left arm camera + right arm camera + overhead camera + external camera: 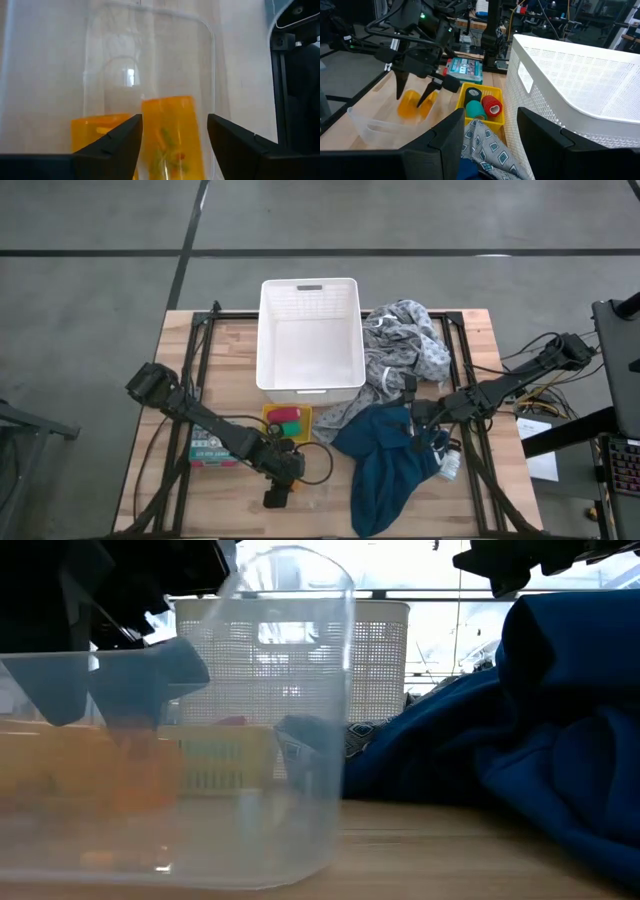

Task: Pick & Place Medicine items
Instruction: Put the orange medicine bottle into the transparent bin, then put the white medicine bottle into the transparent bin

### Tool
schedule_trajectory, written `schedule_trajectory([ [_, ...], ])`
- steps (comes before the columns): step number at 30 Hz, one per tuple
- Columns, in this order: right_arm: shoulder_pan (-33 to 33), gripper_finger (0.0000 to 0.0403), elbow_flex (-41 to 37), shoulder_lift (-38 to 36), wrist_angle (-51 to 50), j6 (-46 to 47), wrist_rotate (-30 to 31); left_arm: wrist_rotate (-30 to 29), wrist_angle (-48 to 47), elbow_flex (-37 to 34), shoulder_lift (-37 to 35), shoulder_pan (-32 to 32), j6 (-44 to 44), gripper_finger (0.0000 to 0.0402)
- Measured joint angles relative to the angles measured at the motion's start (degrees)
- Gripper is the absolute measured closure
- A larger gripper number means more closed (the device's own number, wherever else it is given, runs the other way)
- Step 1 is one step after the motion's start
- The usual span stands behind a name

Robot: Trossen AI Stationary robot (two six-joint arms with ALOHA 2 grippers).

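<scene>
Orange pill bottle (172, 135) stands between the left tool's (175, 137) spread fingers.

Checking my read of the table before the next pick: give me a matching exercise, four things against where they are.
Things:
1. orange pill bottle
2. red roll
3. white basket
4. blue cloth

Places:
A. in the yellow tray
B. at the right hand
C. middle of the table's far side
D. between the left hand fingers, in the clear container

Pairs: 1-D, 2-A, 3-C, 4-B
</scene>
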Motion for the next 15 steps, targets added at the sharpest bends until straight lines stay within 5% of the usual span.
schedule_trajectory([
  [15,0.02,0.0225,0.0,0.0,0.0,0.02,-0.01,0.07,0.26,-0.04,-0.11,-0.02,-0.35,0.0146],
])
